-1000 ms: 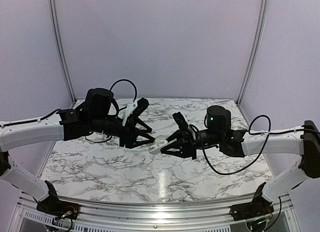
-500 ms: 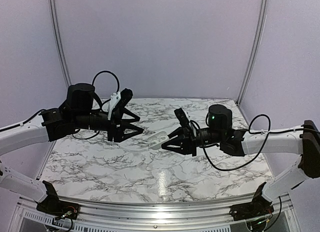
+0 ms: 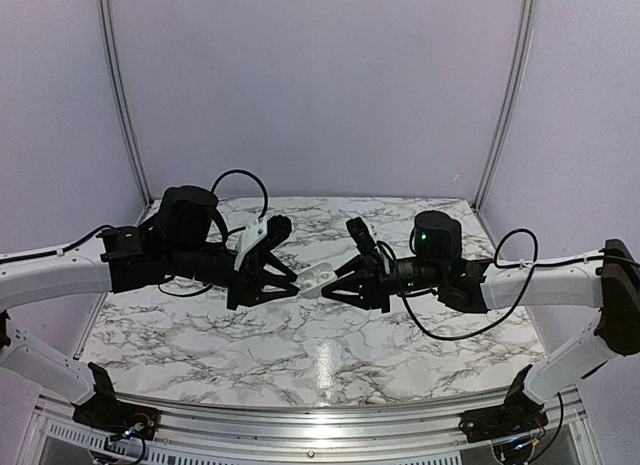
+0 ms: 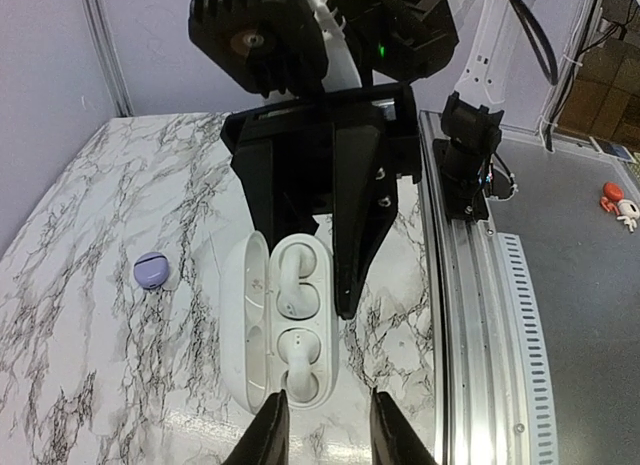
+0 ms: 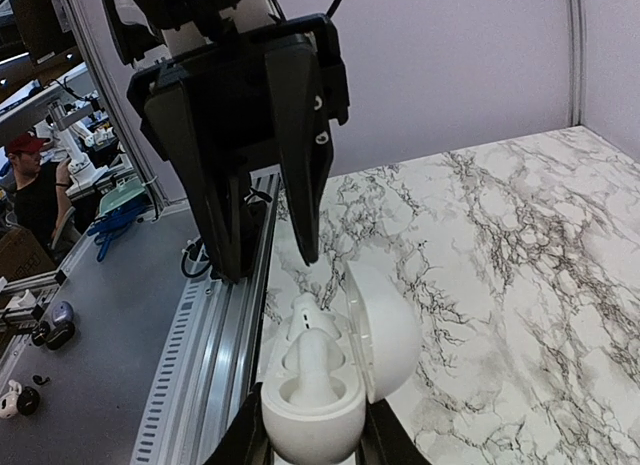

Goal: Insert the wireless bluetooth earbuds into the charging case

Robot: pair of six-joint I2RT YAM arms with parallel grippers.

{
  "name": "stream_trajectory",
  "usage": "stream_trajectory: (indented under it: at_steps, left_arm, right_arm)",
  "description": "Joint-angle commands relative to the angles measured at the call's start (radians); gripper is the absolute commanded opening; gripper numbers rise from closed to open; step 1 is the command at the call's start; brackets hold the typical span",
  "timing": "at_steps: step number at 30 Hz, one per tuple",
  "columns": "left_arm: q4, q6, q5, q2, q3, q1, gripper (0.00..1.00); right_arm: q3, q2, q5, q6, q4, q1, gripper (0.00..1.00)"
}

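Currently, above the marble table [image 3: 180,355], the open case [image 4: 245,335] is pinched at one end by the right gripper [image 5: 315,435], while the left gripper [image 4: 328,425] is closing, still empty, just off the other end. If nudged, the case could be twisted and the two white earbuds [image 4: 297,285] shaken from their wells. Its long axis is laid along the line between the grippers, wells upward.

I'd call this a robotics lab. My marbled table [image 3: 180,355] sits in a booth of plain lilac walls [image 3: 320,85], edged by a metal rail [image 4: 470,315]. Beyond it lies a grey floor [image 4: 580,315], where a man in a red cap [image 5: 30,175] is among other machines [image 5: 75,150].
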Motion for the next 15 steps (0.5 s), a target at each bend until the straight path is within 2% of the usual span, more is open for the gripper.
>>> stream_trajectory:
  at_steps: [1,15]
  left_arm:
    - [-0.013,0.010,-0.013,0.034,0.031,-0.005,0.28]
    - [0.020,-0.013,-0.018,0.072,0.052,-0.009,0.21]
  right_arm:
    - [0.022,0.001,-0.001,-0.011,0.020,0.008,0.00]
    - [0.027,-0.002,-0.010,-0.023,0.016,0.015,0.00]
